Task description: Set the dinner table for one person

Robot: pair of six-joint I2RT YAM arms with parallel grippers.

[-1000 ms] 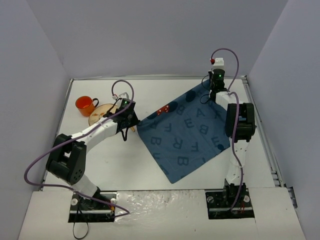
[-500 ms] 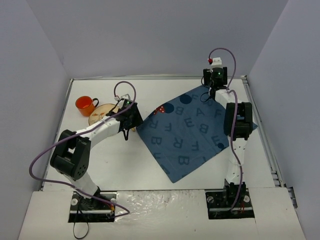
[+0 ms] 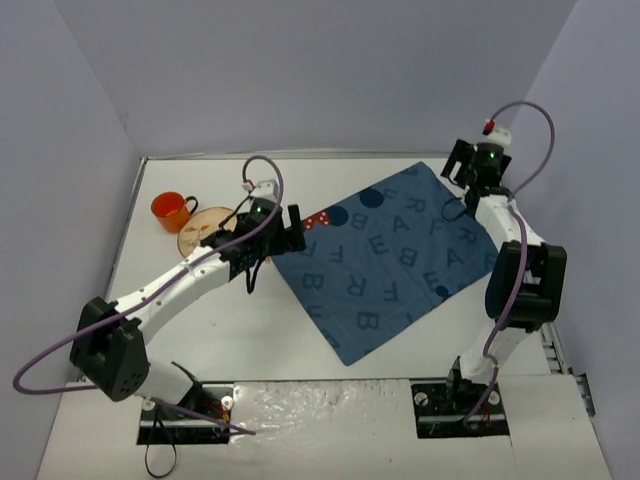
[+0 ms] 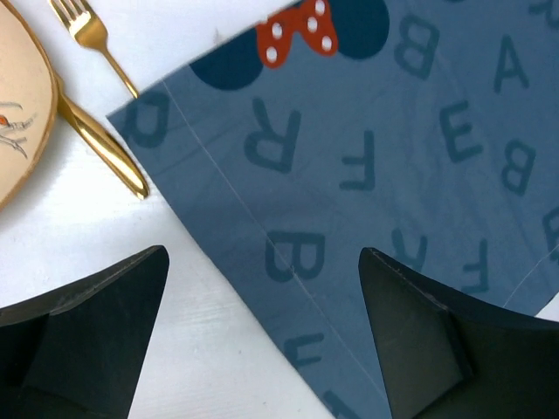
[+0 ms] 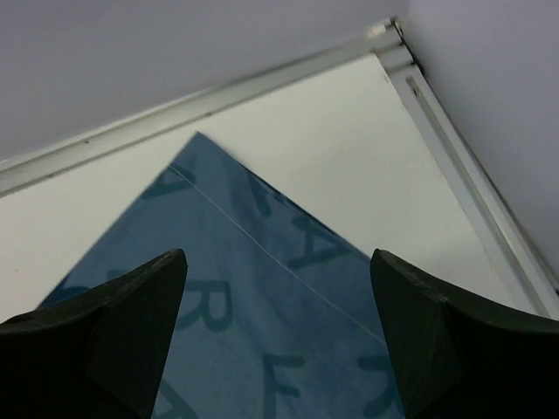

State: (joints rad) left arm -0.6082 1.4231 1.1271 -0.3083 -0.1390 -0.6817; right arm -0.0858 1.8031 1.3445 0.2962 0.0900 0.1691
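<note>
A blue letter-printed cloth (image 3: 390, 262) lies spread flat as a diamond on the white dinner table (image 3: 230, 320). My left gripper (image 3: 288, 228) hovers open above the cloth's left corner; in the left wrist view the left gripper (image 4: 262, 255) has only the cloth (image 4: 349, 157) and bare table between its fingers. My right gripper (image 3: 458, 170) hovers open beside the far corner; in the right wrist view the right gripper (image 5: 278, 255) has the cloth (image 5: 262, 305) lying loose below it. A round plate (image 3: 205, 228), a gold fork (image 4: 87, 35) and a gold knife (image 4: 100, 140) lie left of the cloth.
An orange cup (image 3: 172, 210) stands at the far left beside the plate. Metal edging (image 5: 454, 175) runs along the table's far and right sides, close to the right gripper. Grey walls enclose the table on three sides.
Both grippers have opened and let go of the cloth's corners, and the cloth has settled flat. The right arm has swung to the right; the left gripper has risen above the cloth's corner.
</note>
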